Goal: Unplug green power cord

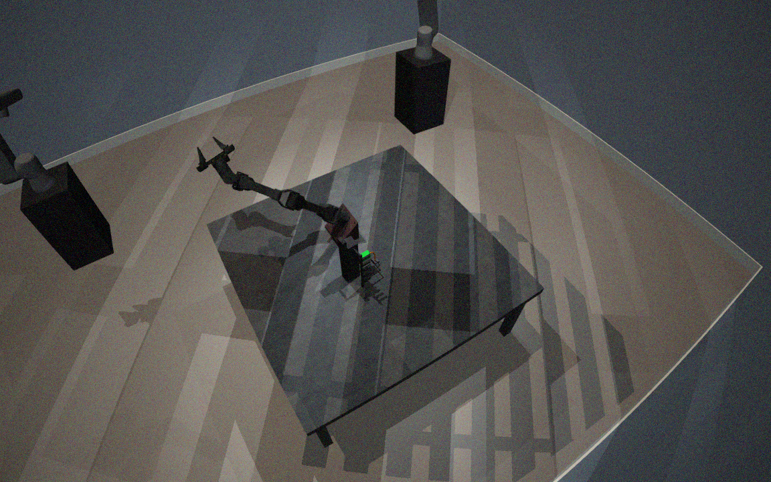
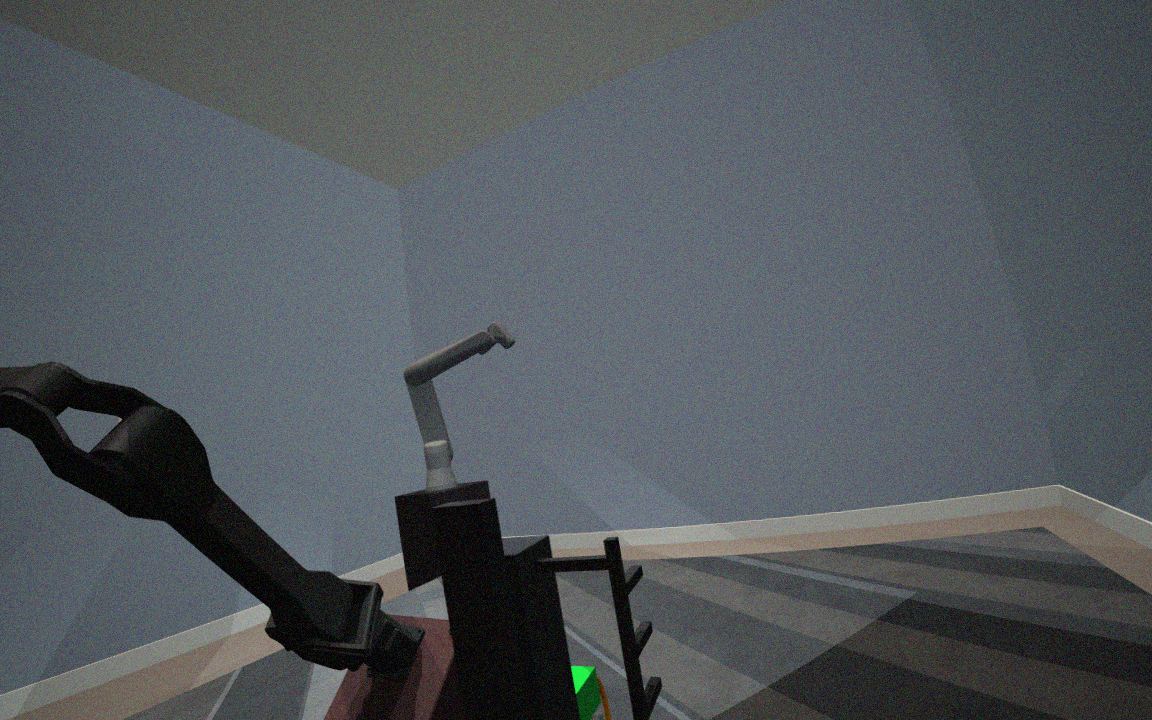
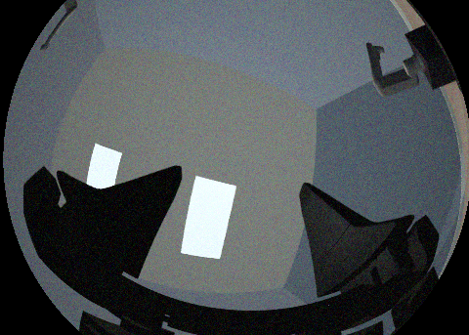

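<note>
gripper (image 1: pixel 213 150) wide open, holds nothing — touches nothing | arm stretched far-left past the table (image 1: pixel 466 311) edge, raised | green plug (image 1: pixel 365 254) mid-table by arm base, well apart

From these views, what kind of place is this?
Likely a bare indoor test room: a dark table on a striped wood floor, plain grey-blue walls, and two black pedestals carrying grey arm-like mounts at the floor's edges.
</note>
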You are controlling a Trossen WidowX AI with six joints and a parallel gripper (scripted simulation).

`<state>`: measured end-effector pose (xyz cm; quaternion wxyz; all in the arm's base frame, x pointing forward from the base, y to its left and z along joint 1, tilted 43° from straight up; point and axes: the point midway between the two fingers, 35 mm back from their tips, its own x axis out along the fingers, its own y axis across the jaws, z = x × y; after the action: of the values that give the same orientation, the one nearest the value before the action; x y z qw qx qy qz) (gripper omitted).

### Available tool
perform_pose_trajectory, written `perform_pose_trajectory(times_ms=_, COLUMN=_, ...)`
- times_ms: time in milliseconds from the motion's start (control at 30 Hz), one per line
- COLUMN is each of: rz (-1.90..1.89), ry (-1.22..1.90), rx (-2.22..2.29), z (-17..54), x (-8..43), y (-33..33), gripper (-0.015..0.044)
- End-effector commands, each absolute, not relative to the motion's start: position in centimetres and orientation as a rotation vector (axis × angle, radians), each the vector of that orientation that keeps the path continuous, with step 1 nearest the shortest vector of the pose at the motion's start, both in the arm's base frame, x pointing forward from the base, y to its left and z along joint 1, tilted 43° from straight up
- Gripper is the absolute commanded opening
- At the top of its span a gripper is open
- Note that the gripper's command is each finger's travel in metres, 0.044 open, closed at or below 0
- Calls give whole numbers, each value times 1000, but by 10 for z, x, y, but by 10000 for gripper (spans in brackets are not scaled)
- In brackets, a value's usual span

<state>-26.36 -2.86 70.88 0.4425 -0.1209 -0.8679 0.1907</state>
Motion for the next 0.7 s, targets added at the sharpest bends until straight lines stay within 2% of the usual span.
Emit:
perform_pose_trajectory(times_ms=0, rz=473, ry=-2154, rx=-299, z=709, x=-263, y=-29, gripper=374)
perform_pose_trajectory(times_ms=267, rz=418, ry=-2229, rx=-212, z=709, x=-256, y=-57, gripper=164)
perform_pose_trajectory(times_ms=667, rz=72, ry=-2433, rx=24, z=679, x=-262, y=-161, gripper=160)
